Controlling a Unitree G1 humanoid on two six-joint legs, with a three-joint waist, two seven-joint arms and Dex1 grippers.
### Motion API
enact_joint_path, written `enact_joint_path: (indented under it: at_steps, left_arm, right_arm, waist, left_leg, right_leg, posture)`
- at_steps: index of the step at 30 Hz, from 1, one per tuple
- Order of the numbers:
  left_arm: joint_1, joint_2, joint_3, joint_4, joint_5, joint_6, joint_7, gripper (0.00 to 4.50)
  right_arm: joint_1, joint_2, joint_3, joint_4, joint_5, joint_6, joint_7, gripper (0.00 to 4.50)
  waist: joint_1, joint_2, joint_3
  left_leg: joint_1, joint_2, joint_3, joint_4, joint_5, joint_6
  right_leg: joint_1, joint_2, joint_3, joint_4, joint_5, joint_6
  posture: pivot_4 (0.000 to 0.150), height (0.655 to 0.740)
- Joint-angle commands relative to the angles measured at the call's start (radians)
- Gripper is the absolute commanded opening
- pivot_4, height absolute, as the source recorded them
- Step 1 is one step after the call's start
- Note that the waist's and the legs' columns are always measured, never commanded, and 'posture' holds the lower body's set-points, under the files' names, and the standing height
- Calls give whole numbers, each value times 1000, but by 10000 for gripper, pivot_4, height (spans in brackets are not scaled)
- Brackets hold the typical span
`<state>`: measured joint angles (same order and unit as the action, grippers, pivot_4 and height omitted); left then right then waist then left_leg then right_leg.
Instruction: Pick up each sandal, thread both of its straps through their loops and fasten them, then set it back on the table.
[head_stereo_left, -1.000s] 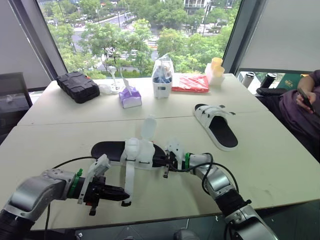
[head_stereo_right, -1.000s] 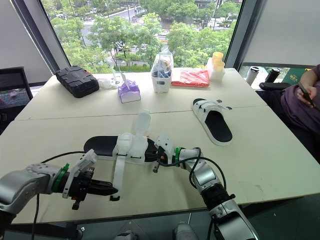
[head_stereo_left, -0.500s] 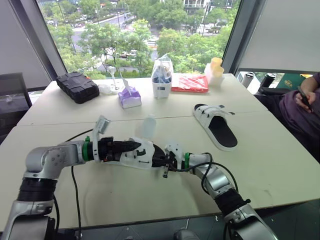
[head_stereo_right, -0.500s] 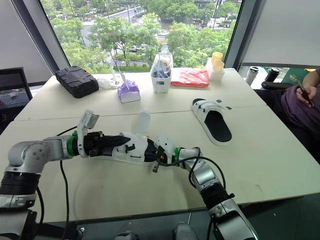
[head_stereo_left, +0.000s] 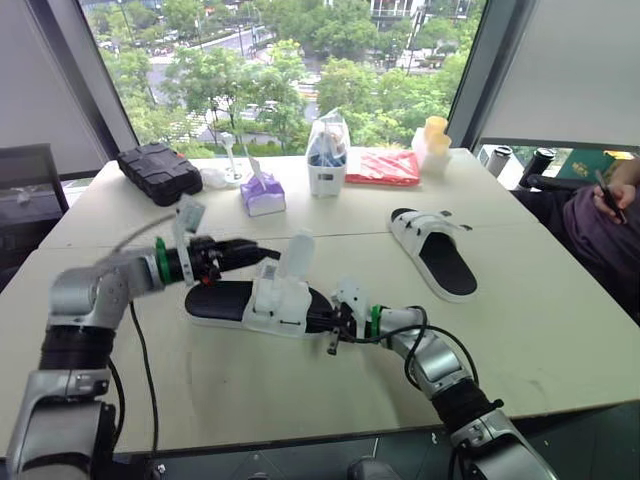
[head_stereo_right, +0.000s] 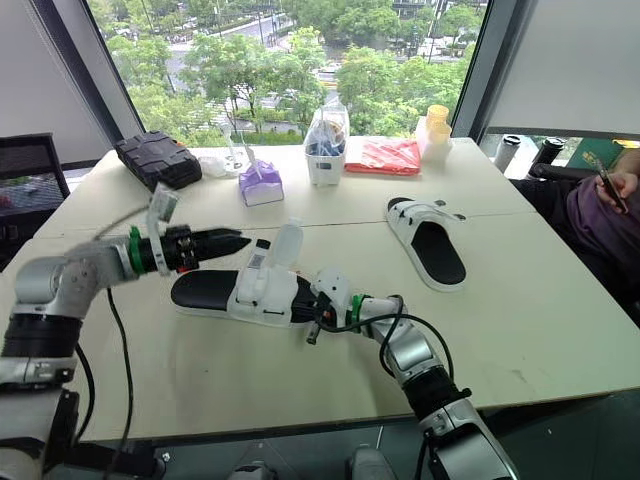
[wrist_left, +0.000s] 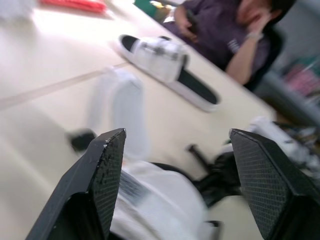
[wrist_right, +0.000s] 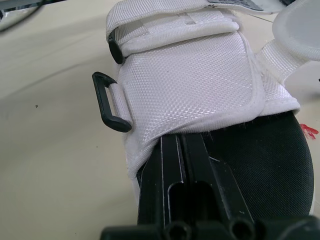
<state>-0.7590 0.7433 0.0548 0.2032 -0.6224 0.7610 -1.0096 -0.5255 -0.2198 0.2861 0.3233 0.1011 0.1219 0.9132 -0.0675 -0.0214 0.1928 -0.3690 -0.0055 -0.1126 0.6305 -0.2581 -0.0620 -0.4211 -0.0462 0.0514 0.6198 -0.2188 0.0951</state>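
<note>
Right pincer (head_stereo_left: 322, 318) shut under near sandal's upper; left pincer (head_stereo_left: 262, 254) spread; white caddy (head_stereo_left: 327, 182) holds blue items (head_stereo_left: 325, 152)

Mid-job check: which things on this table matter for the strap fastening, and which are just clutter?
Job: near sandal, with the shut right pincer tucked under its upper; far sandal; left pincer, open.
Lying about: black case, purple pack, clear bag, red packet, yellow cups.

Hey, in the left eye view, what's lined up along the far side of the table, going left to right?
black case → purple pouch → white container → red packet → stack of cups
</note>
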Motion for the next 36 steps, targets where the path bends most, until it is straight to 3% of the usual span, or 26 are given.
enact_joint_path:
  at_steps: [1,8,17,24,27,32,36]
  left_arm:
    - [-47,26,-63,53,125,-152,-75,34559]
    - [-138,-3,-134,337,279,-328,-172,34559]
    - [-256,-109,-141,632,317,-303,-338,34559]
    - [-354,-194,-123,845,367,-355,-324,34559]
    - [-380,-222,-115,907,395,-401,-297,26082]
    - [-426,-228,-71,924,380,-393,-332,483]
    - [-447,-204,-16,880,336,-317,-428,122]
  right_arm:
    - [3,-28,1,-11,-9,17,14,0]
    - [-44,-88,0,-114,1,35,68,0]
    - [-76,-100,12,-111,-3,42,92,0]
    - [-65,-98,22,-132,-5,50,86,0]
    - [-61,-98,19,-134,-6,50,76,0]
    - [-55,-95,20,-126,-9,46,60,0]
    - [-50,-80,38,-95,-22,28,51,0]
  waist:
    - [0,0,0]
    - [0,0,0]
    - [-1,0,1]
    - [-2,0,1]
    - [-1,0,1]
    - [-1,-1,1]
    - [-3,-1,1]
  left_leg:
    - [0,0,0,0,0,0]
    - [-4,0,0,0,0,0]
    - [-5,0,0,0,0,0]
    - [-5,0,0,0,0,0]
    - [-5,0,0,0,0,0]
    - [-5,0,0,0,0,0]
    - [-5,0,0,0,0,0]
  right_leg:
    - [0,0,0,0,0,0]
    - [-4,0,0,0,2,2]
    - [-5,0,-1,0,1,4]
    - [-5,0,-1,0,1,4]
    - [-5,0,-1,0,1,4]
    - [-5,0,-1,1,2,5]
    - [-5,0,-1,1,2,5]
  posture:
    - [1500,7400]
    - [1500,7400]
    - [1500,7400]
    - [1500,7400]
    - [1500,7400]
    - [1500,7400]
    - [1500,7400]
